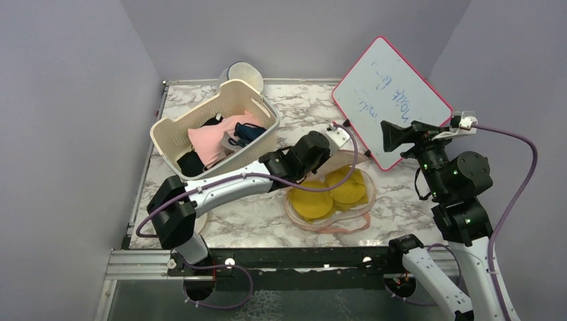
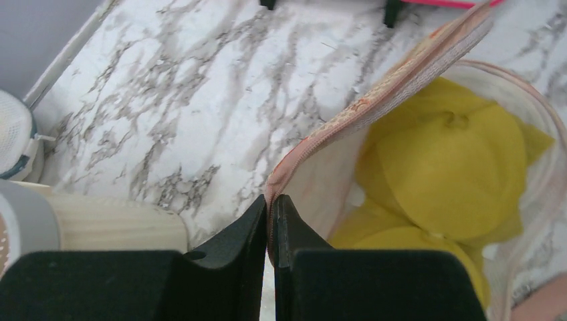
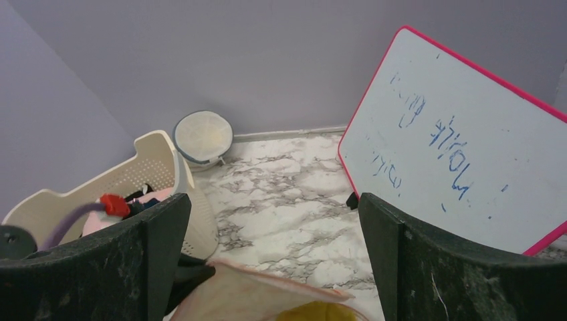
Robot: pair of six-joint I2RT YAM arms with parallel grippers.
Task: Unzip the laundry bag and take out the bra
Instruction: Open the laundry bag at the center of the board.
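The laundry bag [image 1: 325, 224] lies open on the marble table, its peach upper flap lifted. The mustard-yellow bra [image 1: 333, 190] lies inside, uncovered. My left gripper [image 1: 332, 155] is shut on the flap's pink zipper edge. In the left wrist view the gripper [image 2: 271, 200] pinches that edge [image 2: 401, 73], with the bra [image 2: 448, 167] to the right. My right gripper [image 1: 394, 136] is open and empty, raised above the bag's right end. In the right wrist view the gripper [image 3: 273, 200] points level toward the back wall and whiteboard, with the flap [image 3: 247, 287] and a bit of the bra [image 3: 314, 312] at the bottom edge.
A cream basket [image 1: 167, 134] with pink and dark garments stands at the back left. A round white mesh case [image 1: 242, 72] sits behind it. A pink-framed whiteboard [image 1: 391, 93] leans at the back right, close to my right gripper.
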